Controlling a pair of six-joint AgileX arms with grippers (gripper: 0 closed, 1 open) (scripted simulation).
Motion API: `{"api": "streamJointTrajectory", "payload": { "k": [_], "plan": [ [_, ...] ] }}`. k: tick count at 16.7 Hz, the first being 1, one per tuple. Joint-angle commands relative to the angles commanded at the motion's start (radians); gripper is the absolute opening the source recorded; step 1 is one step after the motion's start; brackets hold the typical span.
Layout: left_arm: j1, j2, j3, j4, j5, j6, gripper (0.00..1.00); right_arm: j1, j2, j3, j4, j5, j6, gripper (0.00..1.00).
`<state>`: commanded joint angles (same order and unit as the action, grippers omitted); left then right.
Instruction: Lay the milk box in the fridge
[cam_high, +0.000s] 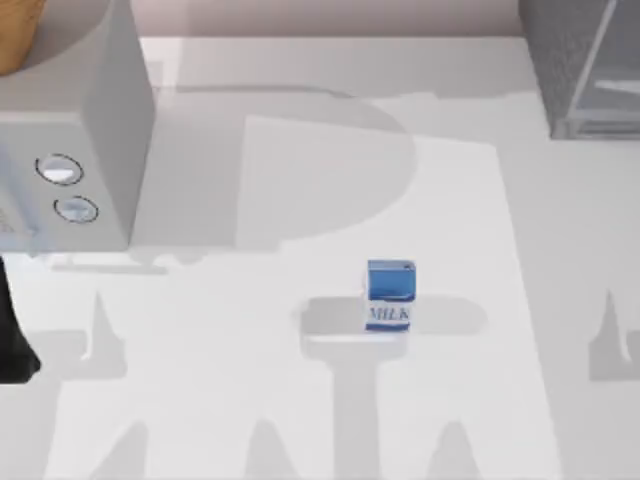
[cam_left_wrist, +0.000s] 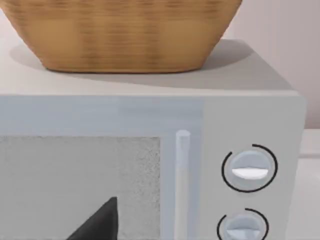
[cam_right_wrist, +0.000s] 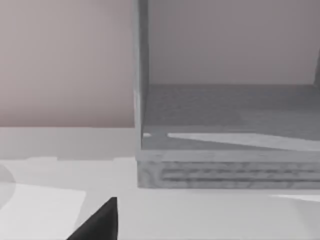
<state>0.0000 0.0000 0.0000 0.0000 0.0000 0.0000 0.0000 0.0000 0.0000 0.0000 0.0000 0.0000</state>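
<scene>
The milk box (cam_high: 390, 295), a small blue carton with a white band reading "MILK", stands upright on the white table near the middle. At the far right corner stands the fridge (cam_high: 585, 70), dark grey and speckled; the right wrist view looks into its paler grey inside (cam_right_wrist: 225, 115), which holds nothing. A dark tip of my right gripper (cam_right_wrist: 97, 222) shows low in that view, well short of the fridge. My left gripper (cam_left_wrist: 97, 222) shows as a dark tip facing the box with dials. A black part of my left arm (cam_high: 12, 340) sits at the table's left edge.
A light grey box with two round dials (cam_high: 70, 130) stands at the far left, carrying a woven basket (cam_left_wrist: 125, 35) on top. A bare stretch of table (cam_high: 480, 200) lies between the milk box and the fridge.
</scene>
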Motion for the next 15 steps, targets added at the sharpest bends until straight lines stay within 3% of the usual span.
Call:
{"api": "streamJointTrajectory", "payload": {
  "k": [7,15],
  "plan": [
    [0.000,0.000,0.000,0.000,0.000,0.000,1.00,0.061,0.145,0.038,0.101,0.066,-0.008,1.00],
    [0.000,0.000,0.000,0.000,0.000,0.000,1.00,0.328,0.787,0.201,0.539,0.362,-0.023,1.00]
  ]
}}
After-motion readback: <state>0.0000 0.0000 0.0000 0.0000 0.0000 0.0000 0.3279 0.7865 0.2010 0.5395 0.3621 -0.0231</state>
